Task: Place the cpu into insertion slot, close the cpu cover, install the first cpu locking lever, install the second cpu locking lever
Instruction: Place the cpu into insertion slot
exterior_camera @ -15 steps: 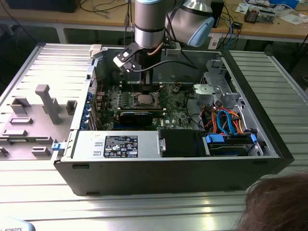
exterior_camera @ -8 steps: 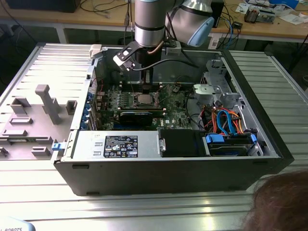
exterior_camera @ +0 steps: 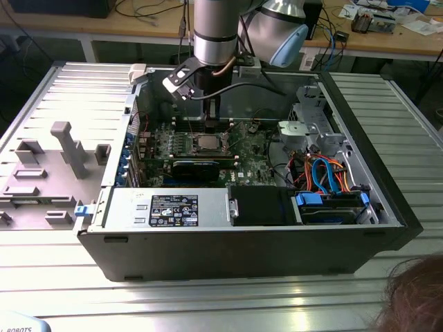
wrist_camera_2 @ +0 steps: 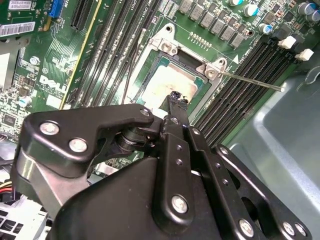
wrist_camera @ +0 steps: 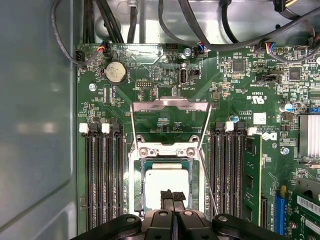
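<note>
Cpu [wrist_camera: 166,177] sits in the slot [wrist_camera: 138,186], just above centre of the exterior view, inside the open case [exterior_camera: 228,252]. Hand [wrist_camera: 172,196] is narrow, fingers pressed together with nothing between them. Its tips are low over the cpu; contact is not clear. Cover [wrist_camera: 170,103] is open, hinged back off the slot, with the board showing through its cut-out. One lever [wrist_camera_2: 250,81] juts free beside the slot.

Judgement: placing is done and cover-closing is in hand. That calls for catching the raised frame and tipping it flat over the cpu without shifting the chip. Levers are unlatched.
</note>
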You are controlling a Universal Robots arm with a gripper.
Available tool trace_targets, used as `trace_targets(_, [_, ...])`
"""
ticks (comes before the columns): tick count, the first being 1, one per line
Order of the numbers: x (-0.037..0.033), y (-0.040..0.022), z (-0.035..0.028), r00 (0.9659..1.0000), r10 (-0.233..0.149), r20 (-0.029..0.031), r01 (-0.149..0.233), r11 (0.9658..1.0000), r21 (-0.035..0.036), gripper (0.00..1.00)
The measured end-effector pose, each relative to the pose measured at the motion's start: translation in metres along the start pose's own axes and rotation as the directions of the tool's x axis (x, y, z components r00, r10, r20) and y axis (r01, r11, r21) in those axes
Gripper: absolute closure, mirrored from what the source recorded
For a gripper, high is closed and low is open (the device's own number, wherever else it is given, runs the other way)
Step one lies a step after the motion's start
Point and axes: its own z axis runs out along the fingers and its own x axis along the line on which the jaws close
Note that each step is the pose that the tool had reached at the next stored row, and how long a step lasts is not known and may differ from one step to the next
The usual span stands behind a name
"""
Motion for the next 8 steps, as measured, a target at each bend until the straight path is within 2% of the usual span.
trace_targets(8, [-0.0001,0.0000,-0.0049,1.0000,0.000,-0.0001,0.000,1.0000,-0.0001,0.89])
